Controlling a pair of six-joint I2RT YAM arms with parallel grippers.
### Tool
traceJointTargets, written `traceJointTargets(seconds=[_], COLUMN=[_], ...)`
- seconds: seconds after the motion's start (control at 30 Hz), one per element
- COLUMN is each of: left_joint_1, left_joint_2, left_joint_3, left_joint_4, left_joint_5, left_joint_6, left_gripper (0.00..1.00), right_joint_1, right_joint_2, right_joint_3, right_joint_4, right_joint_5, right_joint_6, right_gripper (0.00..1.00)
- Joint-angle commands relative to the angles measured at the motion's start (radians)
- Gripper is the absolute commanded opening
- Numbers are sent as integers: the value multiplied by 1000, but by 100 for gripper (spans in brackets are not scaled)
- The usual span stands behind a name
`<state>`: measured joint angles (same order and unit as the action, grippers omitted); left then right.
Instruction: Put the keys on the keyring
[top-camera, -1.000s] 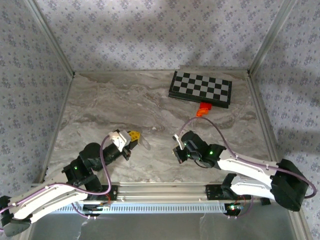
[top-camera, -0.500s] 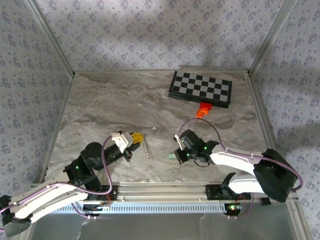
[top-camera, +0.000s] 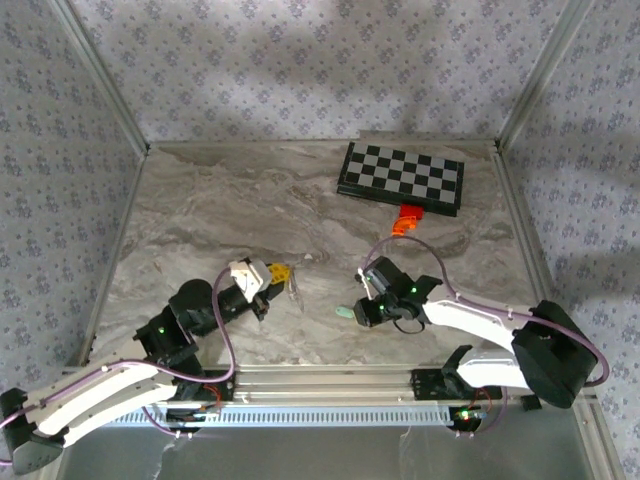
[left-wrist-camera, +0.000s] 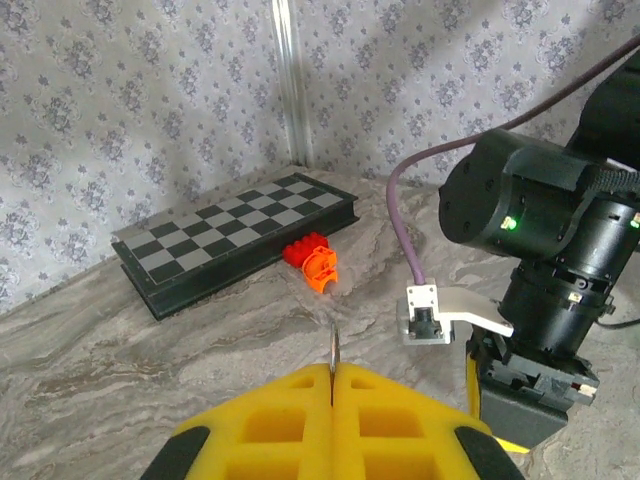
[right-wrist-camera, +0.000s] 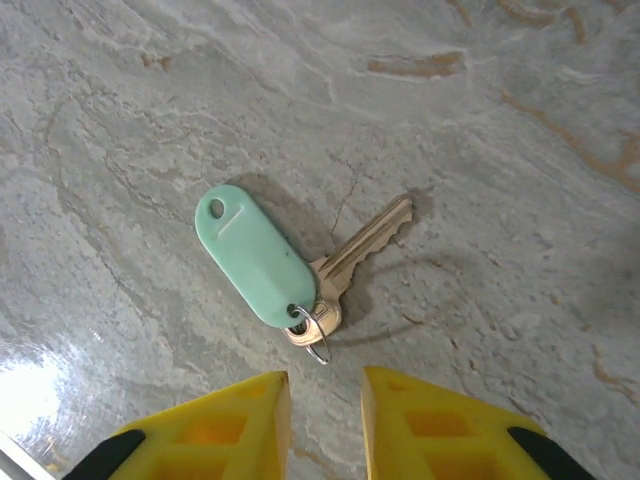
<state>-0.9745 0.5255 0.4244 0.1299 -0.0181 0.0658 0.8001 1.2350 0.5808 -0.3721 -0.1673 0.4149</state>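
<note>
**Inspector:** Left side first. State of the left pincer (left-wrist-camera: 331, 380)?

**Assessor:** Clenched. Its yellow pads (left-wrist-camera: 280, 430) meet flush. The keyring (left-wrist-camera: 332, 348) stands edge-on in the seam between them, gripped and clear of the bench (top-camera: 220, 210). From above, the ring juts out to the right of the fingertips, over the near middle of the bench.

**Inspector:** Moving right. The key (right-wrist-camera: 365, 243)?

**Assessor:** Lying flat on the marble. It is brass-coloured, and in the right wrist view its blade points toward the upper right. A small split ring (right-wrist-camera: 314, 340) through its head joins it to a teal tag (right-wrist-camera: 255, 255), which lies just beside it on the left. From above, the tag sits between the two pincers, close to the right one.

**Inspector:** And the right pincer (right-wrist-camera: 325, 395)?

**Assessor:** Released. Its fingers are parted by a narrow gap with nothing between them. It is poised over the bench with the key's head just ahead of the tips, not touching.

**Inspector:** Further right?

**Assessor:** A folded chessboard (top-camera: 402, 178) lies at the far edge. An orange block (top-camera: 406, 220) sits just in front of it, well apart from the key.
</note>
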Motion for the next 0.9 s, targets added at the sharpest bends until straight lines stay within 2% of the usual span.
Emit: traceJointTargets(seconds=[0.0,0.07,0.2,0.37,0.43,0.67,0.87], left_joint_1=[16,22,29,31,31,35,41], left_joint_2=[-11,-18,-28,-38,-43,-40,-30], left_joint_3=[-5,-10,-18,-30,-36,-44,-44], left_joint_4=[61,59,54,53,56,57,65], left_joint_5=[29,36,55,69,74,81,94], left_joint_6=[-14,-14,-14,-13,-13,-3,3], left_gripper=[0,0,0,0,0,0,0], right_joint_1=[-4,-5,-6,-45,-57,-65,-66], right_joint_2=[3,32,123,204,242,347,400], right_joint_3=[106,165,261,315,331,368,398], right_joint_4=[-156,-218,-348,-386,-384,-383,-398], right_joint_5=[25,35,-1,-59,-72,-118,-132], right_joint_6=[-8,-32,-121,-171,-193,-241,-258], right_gripper=[29,30,43,52,51,37,32])
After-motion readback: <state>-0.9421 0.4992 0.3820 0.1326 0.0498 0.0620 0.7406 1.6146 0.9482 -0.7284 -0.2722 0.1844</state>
